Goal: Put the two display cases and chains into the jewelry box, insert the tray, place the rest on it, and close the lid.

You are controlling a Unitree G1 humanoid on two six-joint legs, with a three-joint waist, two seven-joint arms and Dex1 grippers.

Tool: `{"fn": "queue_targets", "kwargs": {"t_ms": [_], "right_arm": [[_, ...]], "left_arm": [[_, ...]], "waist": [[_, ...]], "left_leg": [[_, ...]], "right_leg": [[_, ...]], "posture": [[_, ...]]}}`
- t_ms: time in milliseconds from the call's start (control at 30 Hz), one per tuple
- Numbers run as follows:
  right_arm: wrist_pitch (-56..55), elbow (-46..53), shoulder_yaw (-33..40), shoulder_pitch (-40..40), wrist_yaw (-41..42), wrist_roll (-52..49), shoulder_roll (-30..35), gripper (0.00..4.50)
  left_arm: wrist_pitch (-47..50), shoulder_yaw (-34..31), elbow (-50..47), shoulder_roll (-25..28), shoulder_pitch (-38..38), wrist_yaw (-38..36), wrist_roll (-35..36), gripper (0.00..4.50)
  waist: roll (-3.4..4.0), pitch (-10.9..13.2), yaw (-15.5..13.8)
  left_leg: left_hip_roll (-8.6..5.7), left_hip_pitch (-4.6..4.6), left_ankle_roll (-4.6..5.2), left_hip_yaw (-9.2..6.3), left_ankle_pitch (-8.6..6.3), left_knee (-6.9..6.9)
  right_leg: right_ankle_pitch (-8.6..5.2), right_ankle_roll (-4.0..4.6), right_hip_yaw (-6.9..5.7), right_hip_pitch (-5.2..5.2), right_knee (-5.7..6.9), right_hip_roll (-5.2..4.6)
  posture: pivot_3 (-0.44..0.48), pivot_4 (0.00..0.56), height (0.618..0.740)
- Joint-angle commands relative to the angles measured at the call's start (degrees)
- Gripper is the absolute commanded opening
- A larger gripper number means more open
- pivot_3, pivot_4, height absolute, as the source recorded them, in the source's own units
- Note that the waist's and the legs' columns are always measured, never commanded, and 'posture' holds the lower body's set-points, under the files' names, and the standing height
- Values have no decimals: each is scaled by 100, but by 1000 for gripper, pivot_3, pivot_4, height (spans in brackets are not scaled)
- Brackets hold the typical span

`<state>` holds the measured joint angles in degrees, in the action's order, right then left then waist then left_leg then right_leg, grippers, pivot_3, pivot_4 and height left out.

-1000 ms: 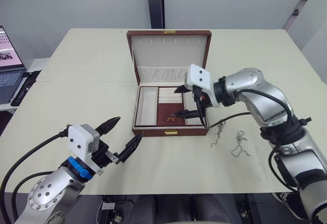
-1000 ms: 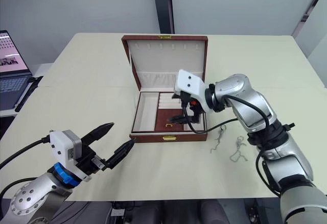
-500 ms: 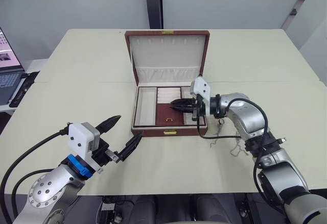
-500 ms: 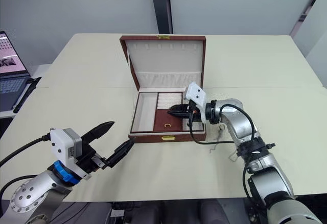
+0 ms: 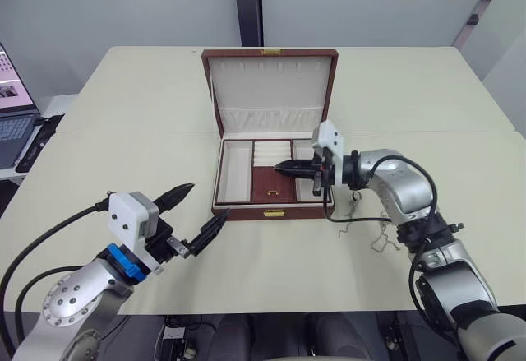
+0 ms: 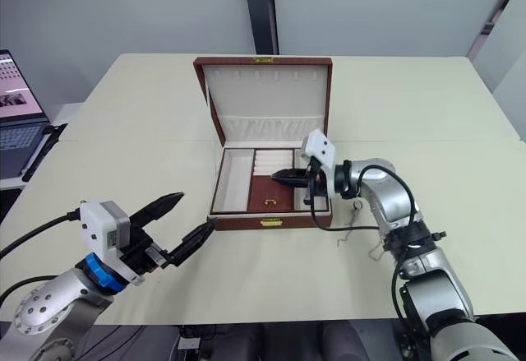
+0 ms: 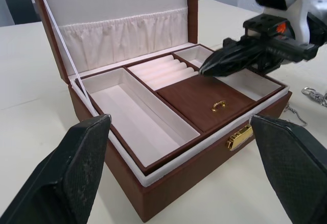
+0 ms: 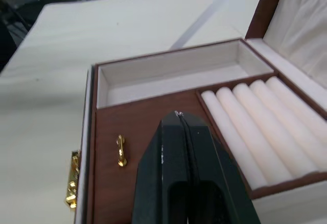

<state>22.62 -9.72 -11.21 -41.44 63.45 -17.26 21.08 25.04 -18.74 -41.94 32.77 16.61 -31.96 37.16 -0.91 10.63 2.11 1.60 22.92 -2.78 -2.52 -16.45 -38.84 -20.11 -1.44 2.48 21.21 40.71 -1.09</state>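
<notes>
Presently the right gripper [image 5: 283,166], fingers pressed together and holding nothing, hovered over the tray [image 5: 236,172] seated in the jewelry box [image 5: 271,211]. Chains [image 5: 385,236] lay beside the box, nearer that arm; left gripper [image 5: 196,215] spread wide before it.

Head stereo pair high over the jewelry box [image 5: 269,164]; both wrist cameras close, facing it from opposite sides.

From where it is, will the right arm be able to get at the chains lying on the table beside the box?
Probably yes. The chains lie in the open on the table right of the box, just under that arm. The right pincer, shut over the tray, would only need to draw back.
</notes>
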Motion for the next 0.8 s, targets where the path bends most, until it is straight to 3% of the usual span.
{"fn": "queue_targets", "kwargs": {"t_ms": [33, 233, 533, 800], "right_arm": [[287, 415, 580, -112, -1, -391, 346, 391], [399, 704, 1457, 633, 126, -632, 1527, 1799], [15, 905, 2355, 2187, 115, -616, 2551, 4453], [-292, 632, 3193, 3339, -266, -587, 2687, 4453]], "left_arm": [[371, -422, 118, 282, -189, 11, 429, 4500], [803, -1153, 892, 963, -590, -428, 974, 4500], [421, -1742, 2529, 2009, -719, -1691, 373, 4500], [-116, -1713, 3905, 2371, -1162, -2351, -194, 4500]], "waist": [[0, 0, -19], [-3, 1, -53], [2, 4, 23], [2, 4, -14]], "left_leg": [[0, 0, 0, 0, 0, 0], [-4, 5, 1, -7, 0, 0], [1, -9, 1, 17, -1, 8], [-1, -6, 1, 23, -1, 9]], "right_leg": [[0, 0, 0, 1, -2, 0], [0, 0, -6, -5, -13, -5], [0, 0, -2, -1, -8, 6], [0, 0, -1, 0, -11, 2]], "posture": [[0, 150, 740], [0, 150, 740], [0, 150, 740], [0, 150, 740]]}}
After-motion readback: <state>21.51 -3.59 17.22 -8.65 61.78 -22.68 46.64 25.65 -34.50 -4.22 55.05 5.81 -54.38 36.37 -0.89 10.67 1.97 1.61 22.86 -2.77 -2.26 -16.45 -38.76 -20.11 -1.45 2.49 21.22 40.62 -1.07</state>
